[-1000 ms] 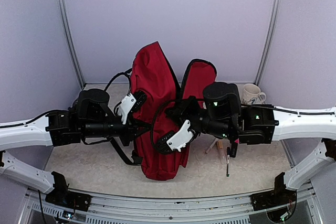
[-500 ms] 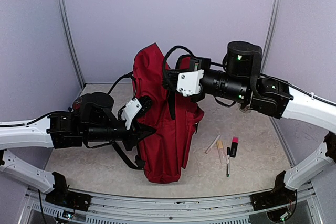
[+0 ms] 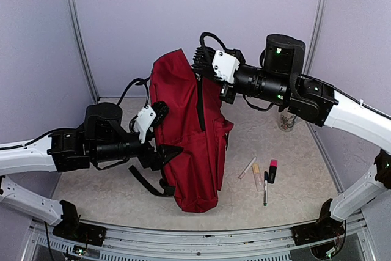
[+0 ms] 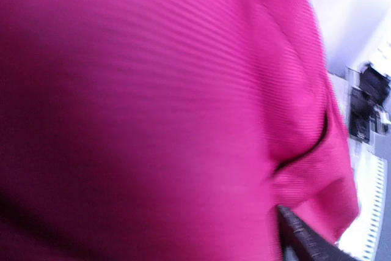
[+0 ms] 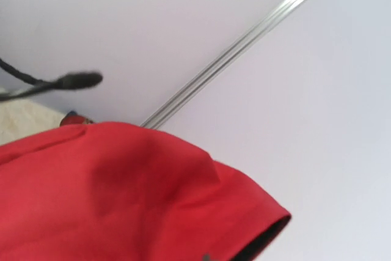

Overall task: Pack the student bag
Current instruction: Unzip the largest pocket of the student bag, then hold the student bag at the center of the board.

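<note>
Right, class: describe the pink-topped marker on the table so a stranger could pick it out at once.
Start at the big red backpack in the middle. To its right lies a small row of pens. The marker is the rightmost, short and black, the only one with a pink cap.

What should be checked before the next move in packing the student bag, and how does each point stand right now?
1. Right gripper shut on the top of the student bag: ok.
2. Bag held upright, its base on the table: ok.
3. Left gripper released: ok, its jaws stand apart at the bag's side. Whether they touch the fabric: cannot tell.
4. Bag's opening in view and wide enough to load: cannot tell.
5. Pens lying on the table to the right of the bag, nothing on top of them: ok.
6. Mug clear of the right arm: cannot tell, the arm partly hides it.
</note>
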### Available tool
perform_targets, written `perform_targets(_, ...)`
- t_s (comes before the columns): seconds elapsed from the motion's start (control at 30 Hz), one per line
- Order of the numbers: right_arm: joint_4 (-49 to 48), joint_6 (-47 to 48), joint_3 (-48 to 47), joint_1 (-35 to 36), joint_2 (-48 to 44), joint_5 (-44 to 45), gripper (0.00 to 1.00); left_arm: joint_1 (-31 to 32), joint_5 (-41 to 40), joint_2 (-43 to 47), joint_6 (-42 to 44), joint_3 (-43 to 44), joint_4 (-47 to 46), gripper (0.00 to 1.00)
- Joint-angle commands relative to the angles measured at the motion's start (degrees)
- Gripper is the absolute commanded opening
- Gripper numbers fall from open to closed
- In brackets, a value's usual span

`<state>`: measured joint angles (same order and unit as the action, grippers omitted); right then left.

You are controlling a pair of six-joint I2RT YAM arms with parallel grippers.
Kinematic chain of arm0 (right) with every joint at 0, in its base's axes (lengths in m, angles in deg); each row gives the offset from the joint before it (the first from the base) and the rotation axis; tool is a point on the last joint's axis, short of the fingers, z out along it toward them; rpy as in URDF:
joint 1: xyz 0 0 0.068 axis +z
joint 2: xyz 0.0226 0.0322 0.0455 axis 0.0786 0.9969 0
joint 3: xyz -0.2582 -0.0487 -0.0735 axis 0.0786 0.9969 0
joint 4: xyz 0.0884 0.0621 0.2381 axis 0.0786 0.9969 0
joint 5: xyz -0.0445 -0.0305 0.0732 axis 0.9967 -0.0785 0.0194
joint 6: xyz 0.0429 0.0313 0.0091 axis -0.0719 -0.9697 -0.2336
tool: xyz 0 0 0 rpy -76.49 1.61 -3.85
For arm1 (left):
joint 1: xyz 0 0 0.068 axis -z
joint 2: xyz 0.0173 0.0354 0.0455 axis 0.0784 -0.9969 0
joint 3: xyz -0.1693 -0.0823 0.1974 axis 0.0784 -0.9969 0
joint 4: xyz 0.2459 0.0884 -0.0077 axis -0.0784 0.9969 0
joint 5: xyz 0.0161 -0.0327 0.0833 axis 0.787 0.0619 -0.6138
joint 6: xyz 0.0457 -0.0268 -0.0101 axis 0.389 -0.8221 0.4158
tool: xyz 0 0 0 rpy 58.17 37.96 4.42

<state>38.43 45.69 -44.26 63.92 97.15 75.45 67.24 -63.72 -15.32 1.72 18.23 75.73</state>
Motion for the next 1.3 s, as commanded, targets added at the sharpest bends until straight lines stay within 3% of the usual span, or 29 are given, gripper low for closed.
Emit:
perform_targets(0.0, -9.61, -6.48, -2.0, -0.53, 0.15, 1.69, 0.0, -2.58, -4.92, 4.53, -1.01, 0.97, -3.77, 0.89)
perform_targets(0.13, -11.74, -10.5, -2.7, 0.09, 1.39, 3.81, 0.0, -3.18, -4.99, 10.65, -0.75, 2.82, -4.97, 0.99)
perform_targets(0.3, -13.03, -8.76, -4.54, 2.14, 3.85, 9.01, 0.0, -5.45, -5.84, 14.29, 2.03, 5.67, -3.84, 0.99)
perform_targets(0.4, -12.51, -9.89, -6.33, 2.67, 5.03, 10.94, 0.0, -7.35, -6.58, 11.99, -2.73, 12.93, 2.31, 0.99)
perform_targets(0.5, -11.55, -10.99, -8.6, 2.96, 6.62, 13.17, 0.0, -5.14, 0.1, 6.5, -8.66, 21.78, 8.91, 0.98)
perform_targets(0.67, -11.26, -11.61, -10.91, 3.28, 8.66, 16.35, 0.0, 8.38, -18.41, -1.31, -10.64, 24.4, 9.53, 0.94)
perform_targets(0.73, -10.94, -12.65, -11.43, 3.35, 8.97, 16.17, 0.0, 9.99, -24.11, -4.26, -12.07, 25.76, 10.56, 0.93)
perform_targets(0.87, -10.23, -14.57, -12.4, 3.74, 9.1, 15.9, 0.0, 9.38, -30.77, -7.93, -13.88, 26.06, 10.36, 0.9)
perform_targets(1.03, -10.33, -14.64, -12.28, 4.66, 9.2, 15.4, 0.0, 2.36, -25.73, -11.58, -14.99, 24.92, 8.58, 0.92)
perform_targets(1.1, -10.3, -14.24, -12.29, 5.23, 9.18, 15.64, 0.0, -0.02, -21.1, -11.65, -15.99, 23.27, 5.55, 0.87)
perform_targets(1.17, -10.33, -13.61, -12.22, 5.65, 9.04, 15.88, 0.0, -0.64, -19.92, -11.55, -15.47, 21.94, 3.24, 0.75)
perform_targets(1.27, -10.36, -13.45, -11.96, 5.71, 8.63, 16.12, 0.0, -0.63, -18.02, -11.79, -14.03, 21.02, 2.18, 0.44)
